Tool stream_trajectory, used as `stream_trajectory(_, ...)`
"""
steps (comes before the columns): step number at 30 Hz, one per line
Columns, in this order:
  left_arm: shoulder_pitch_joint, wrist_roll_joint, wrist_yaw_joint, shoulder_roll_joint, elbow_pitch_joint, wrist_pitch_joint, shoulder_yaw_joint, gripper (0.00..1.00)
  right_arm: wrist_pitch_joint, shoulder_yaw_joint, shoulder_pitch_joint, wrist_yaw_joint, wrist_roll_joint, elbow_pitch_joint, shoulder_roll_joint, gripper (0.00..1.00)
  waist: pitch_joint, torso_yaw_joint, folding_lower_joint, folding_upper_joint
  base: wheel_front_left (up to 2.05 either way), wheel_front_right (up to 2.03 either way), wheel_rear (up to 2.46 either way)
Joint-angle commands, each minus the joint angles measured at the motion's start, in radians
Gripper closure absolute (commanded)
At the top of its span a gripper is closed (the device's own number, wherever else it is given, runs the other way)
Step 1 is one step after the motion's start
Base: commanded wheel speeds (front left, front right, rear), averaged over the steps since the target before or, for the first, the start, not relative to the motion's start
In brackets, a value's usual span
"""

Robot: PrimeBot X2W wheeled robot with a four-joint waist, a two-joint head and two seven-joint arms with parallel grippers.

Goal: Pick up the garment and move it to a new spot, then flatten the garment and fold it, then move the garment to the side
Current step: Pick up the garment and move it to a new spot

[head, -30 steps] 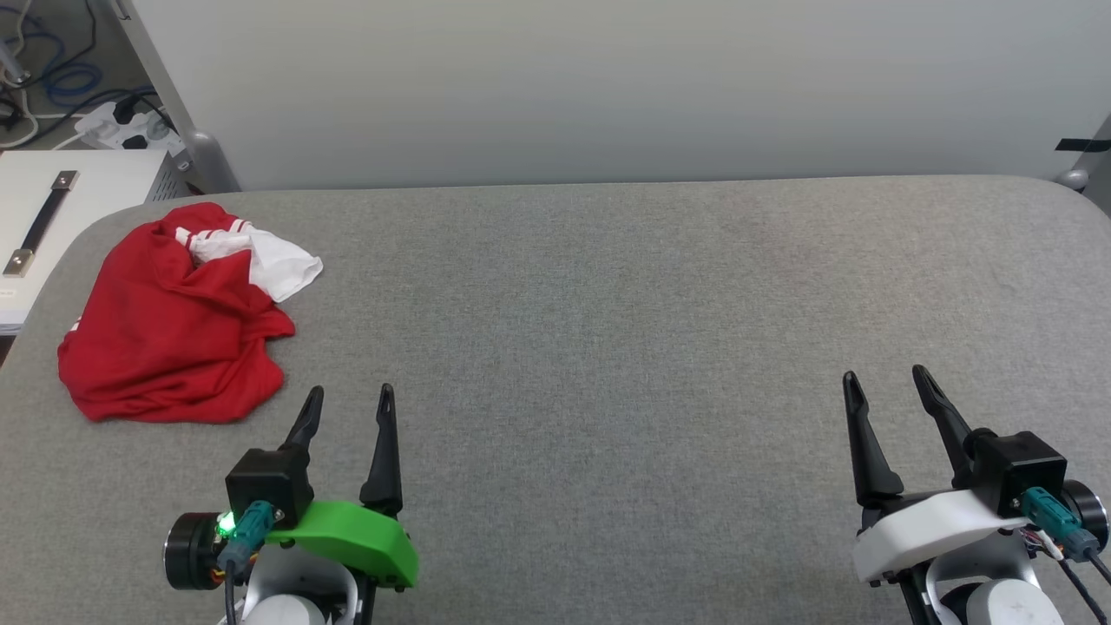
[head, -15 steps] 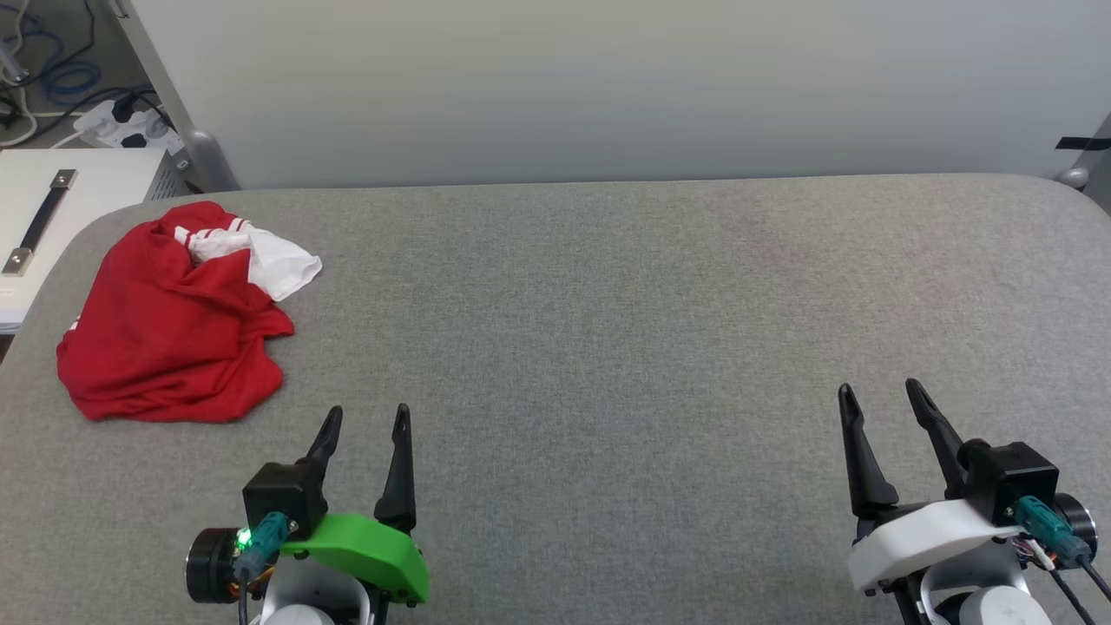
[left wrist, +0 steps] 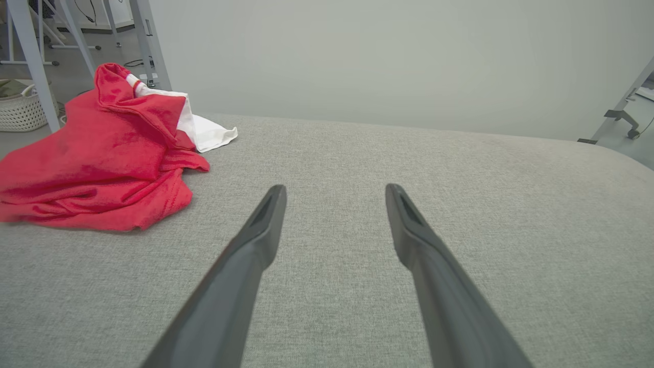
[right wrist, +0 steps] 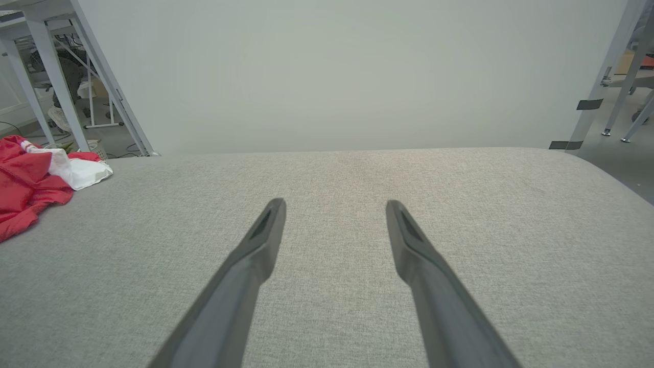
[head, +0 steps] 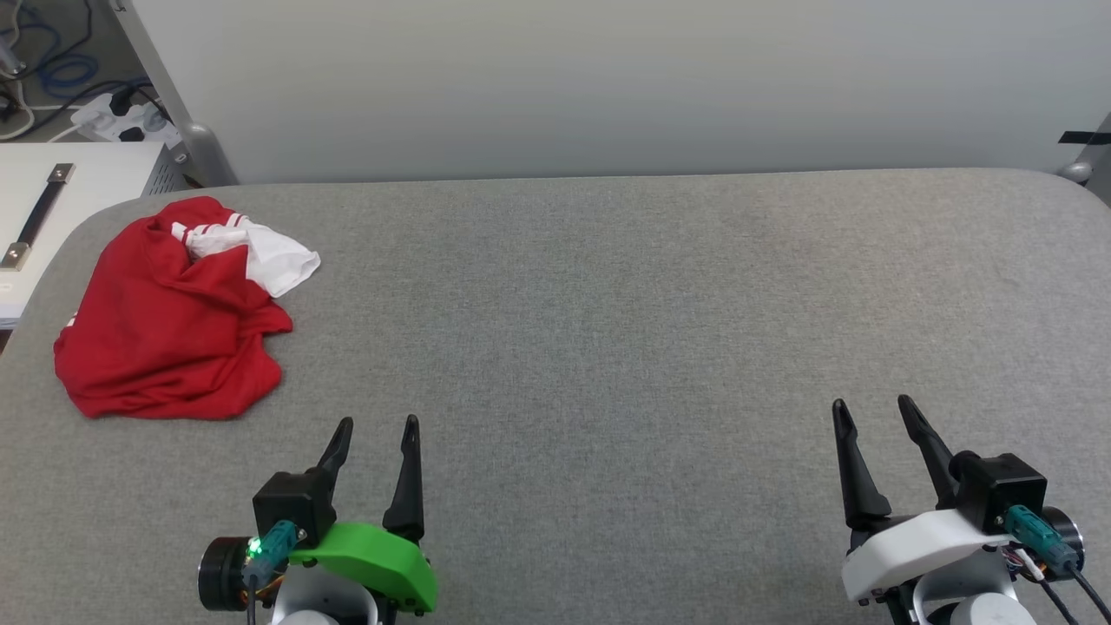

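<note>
One grey fabric tabletop (head: 608,304), crumpled garment (head: 165,330), pale wall (head: 564,87) behind

The crumpled red soft-fabric T-shirt with a white sleeve (head: 165,338) is bunching over itself, its folds concealing much of the cloth; the right wrist view's left edge is cutting it off. The white cabinet with a black strap handle (head: 52,187) is running off the head view's left edge.

Bright, even, diffuse light; head view sharp.
Faint soft shadow under the garment (left wrist: 97,153) at its near edge; wrist views wide-angle, straight lines lean at the sides; left gripper (left wrist: 334,187) blurs toward the bottom edge.
</note>
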Motion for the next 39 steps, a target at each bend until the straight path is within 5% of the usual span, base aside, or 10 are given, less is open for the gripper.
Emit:
stream_trajectory(1, -0.019, -0.015, -0.009, -0.003, 0.006, -0.011, -0.002, 0.0, -0.011, 0.003, -0.014, -0.001, 0.015, 0.007, 0.002, 0.0, 0.003, 0.0, 0.0, 0.0, 0.0, 0.0, 0.0)
stream_trajectory(20, -0.038, -0.063, -0.016, -0.004, 0.048, -0.053, -0.024, 0.0, -0.052, 0.009, -0.022, -0.001, 0.042, 0.044, 0.002, 0.0, 0.017, 0.03, 0.0, 0.0, 0.0, 0.0, 0.0)
stream_trajectory(39, -0.026, -0.091, -0.018, -0.005, 0.079, -0.086, -0.025, 0.0, -0.085, 0.071, -0.007, -0.001, 0.05, 0.083, 0.003, 0.0, -0.007, 0.244, 0.0, 0.0, 0.0, 0.0, 0.0)
